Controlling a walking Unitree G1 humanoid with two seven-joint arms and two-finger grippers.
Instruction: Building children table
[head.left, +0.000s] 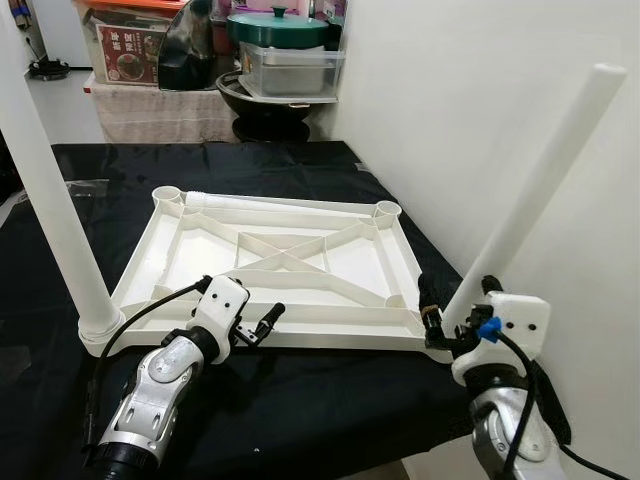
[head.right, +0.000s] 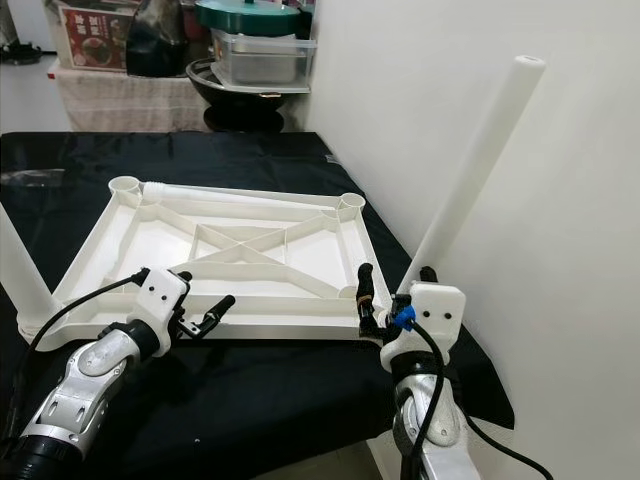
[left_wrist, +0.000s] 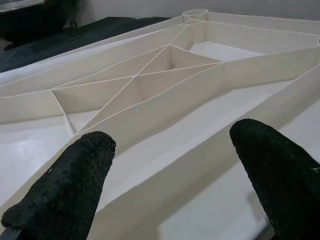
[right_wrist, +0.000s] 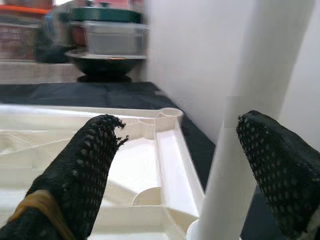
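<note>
A white plastic table top lies upside down on a black cloth. One white leg stands upright in its near-left corner socket. A second leg rises tilted from the near-right corner, leaning toward the wall. My right gripper is open around this leg's lower end, one finger on each side. A third leg lies flat along the far rim. My left gripper hovers open at the near rim, looking across the ribs, holding nothing.
The black cloth covers the work surface, whose front edge runs close under both arms. A white wall stands close on the right. At the back sit a green-lidded pot, a clear container, a black wok and boxes.
</note>
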